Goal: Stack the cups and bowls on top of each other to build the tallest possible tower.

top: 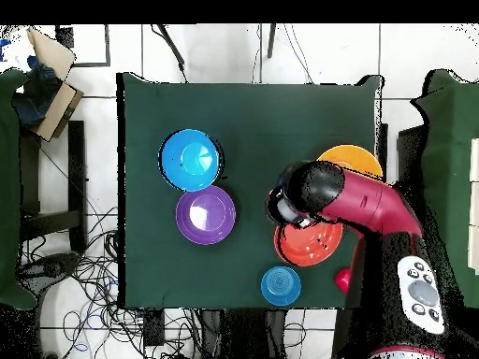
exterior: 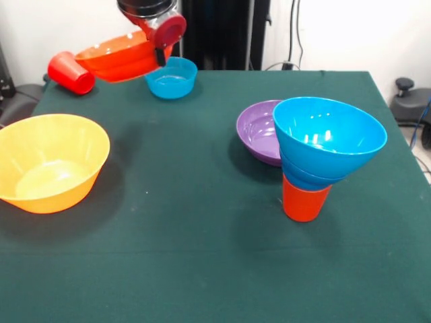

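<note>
Green surface (exterior: pixel 202 269), seen from the front and from overhead, with the cups and bowls spread across it.

Yellow bowl (exterior: pixel 50 161): the largest, glossy and upright, resting at the surface's left edge in the front view; overhead, the arm (top: pixel 374 210) hides most of it.

Orange-red bowl (exterior: pixel 121 59): large and glossy, tilted and lifted clear of the surface near the far left corner. The hand (exterior: pixel 160 54) meets its rim there. The hand is clamped on the rim.

Tower (exterior: pixel 323 161): stands near the right edge, toward the near side. A medium blue bowl (exterior: pixel 330 134) on top, mouth up, nests in a smaller blue bowl (exterior: pixel 306 178), and both sit on an orange cup (exterior: pixel 304 200) standing on the surface. The bowls flare well beyond the cup.

Purple bowl (exterior: pixel 259 131): wide and upright, just behind and left of the tower, touching it or nearly so.

Small teal bowl (exterior: pixel 172 77): upright at the far edge, just right of the lifted bowl.

Red cup (exterior: pixel 71 72): lying on its side at the far left corner, mouth toward the left, beside the lifted bowl.

Open room: the middle of the surface and the whole near edge are bare cloth, as is the far right corner.
</note>
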`<state>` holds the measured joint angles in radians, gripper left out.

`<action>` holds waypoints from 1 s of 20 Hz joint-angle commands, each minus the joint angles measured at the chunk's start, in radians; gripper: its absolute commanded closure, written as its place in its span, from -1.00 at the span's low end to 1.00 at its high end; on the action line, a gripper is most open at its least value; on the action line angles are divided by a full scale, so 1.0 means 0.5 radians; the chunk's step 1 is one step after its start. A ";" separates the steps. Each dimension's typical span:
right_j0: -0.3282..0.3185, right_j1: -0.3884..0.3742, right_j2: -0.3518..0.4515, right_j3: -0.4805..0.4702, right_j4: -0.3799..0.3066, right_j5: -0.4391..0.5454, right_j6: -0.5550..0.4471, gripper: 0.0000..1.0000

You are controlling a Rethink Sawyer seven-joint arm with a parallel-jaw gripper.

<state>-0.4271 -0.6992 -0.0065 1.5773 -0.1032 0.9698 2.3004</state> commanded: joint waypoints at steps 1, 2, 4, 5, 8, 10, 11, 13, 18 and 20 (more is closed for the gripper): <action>0.123 0.070 0.250 -0.369 0.003 0.166 -0.066 1.00; 0.160 0.090 0.240 -0.456 0.016 0.245 0.006 1.00; 0.216 0.127 0.215 -0.604 0.012 0.354 0.099 1.00; 0.234 0.144 0.206 -0.659 0.012 0.387 0.123 1.00; 0.309 0.244 0.174 -0.870 0.035 0.429 0.259 1.00; 0.344 0.312 0.160 -0.999 0.059 0.480 0.327 1.00; 0.363 0.336 0.145 -1.052 0.069 0.515 0.354 1.00; 0.408 0.379 0.112 -1.185 0.095 0.644 0.443 1.00; 0.503 0.477 0.030 -1.532 0.161 1.020 0.649 1.00; 0.534 0.526 0.011 -1.600 0.188 1.020 0.708 1.00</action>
<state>-0.2034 -0.5359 -0.0065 0.9963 -0.0299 1.2995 2.3354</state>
